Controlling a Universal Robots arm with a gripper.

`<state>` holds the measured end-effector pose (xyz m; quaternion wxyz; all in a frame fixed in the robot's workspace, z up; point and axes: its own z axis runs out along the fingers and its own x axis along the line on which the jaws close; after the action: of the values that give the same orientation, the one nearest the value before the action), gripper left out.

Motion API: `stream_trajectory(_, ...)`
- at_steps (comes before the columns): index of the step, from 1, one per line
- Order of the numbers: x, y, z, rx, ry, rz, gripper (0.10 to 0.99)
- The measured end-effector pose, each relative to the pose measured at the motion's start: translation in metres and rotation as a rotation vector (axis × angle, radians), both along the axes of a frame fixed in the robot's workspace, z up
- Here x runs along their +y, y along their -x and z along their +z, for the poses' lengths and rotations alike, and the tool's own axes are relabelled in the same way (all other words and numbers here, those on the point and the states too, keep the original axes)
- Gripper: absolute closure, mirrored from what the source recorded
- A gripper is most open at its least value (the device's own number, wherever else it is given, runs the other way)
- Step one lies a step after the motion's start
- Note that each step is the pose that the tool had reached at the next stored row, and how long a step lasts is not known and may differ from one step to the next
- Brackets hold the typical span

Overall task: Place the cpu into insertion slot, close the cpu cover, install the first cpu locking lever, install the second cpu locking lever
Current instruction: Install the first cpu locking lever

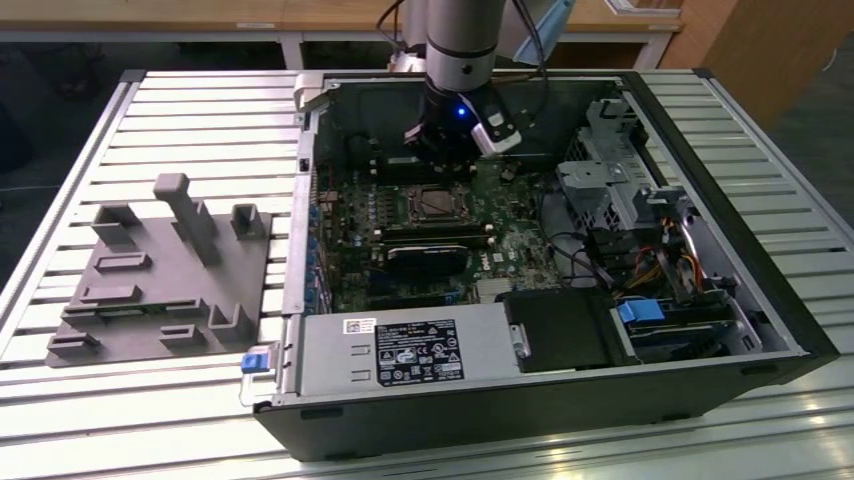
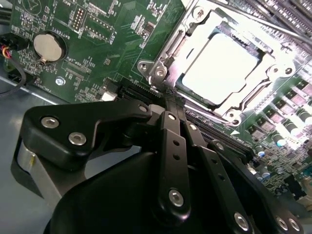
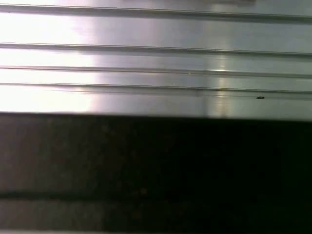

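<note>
- The gripper (image 2: 171, 105) has its fingers closed together, holding nothing, just beside the slot (image 2: 222, 68).
- In the second wrist view the cpu (image 2: 219, 66) sits in the slot under the cover (image 2: 183, 41).
- In the exterior view the gripper (image 1: 441, 160) is at 12 o'clock of the slot (image 1: 435, 203).

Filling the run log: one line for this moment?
gripper: shut, empty, beside socket | cpu: seated in insertion slot | cpu cover: down

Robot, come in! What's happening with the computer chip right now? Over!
Gripper shut, holding nothing, hovering just beside the insertion slot. Cpu seated in the slot, cpu cover down around it. Nothing in the way.
</note>
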<state>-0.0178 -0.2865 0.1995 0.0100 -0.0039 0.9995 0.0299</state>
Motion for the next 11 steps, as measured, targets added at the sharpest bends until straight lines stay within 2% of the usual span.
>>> stream_trajectory(8, 0.0001, 0.0, 0.0011, -0.0002, 0.003, 0.0, 0.969)
stream_trajectory(11, 0.0001, 0.0, 0.0009, -0.0001, 0.008, 0.0, 0.969)
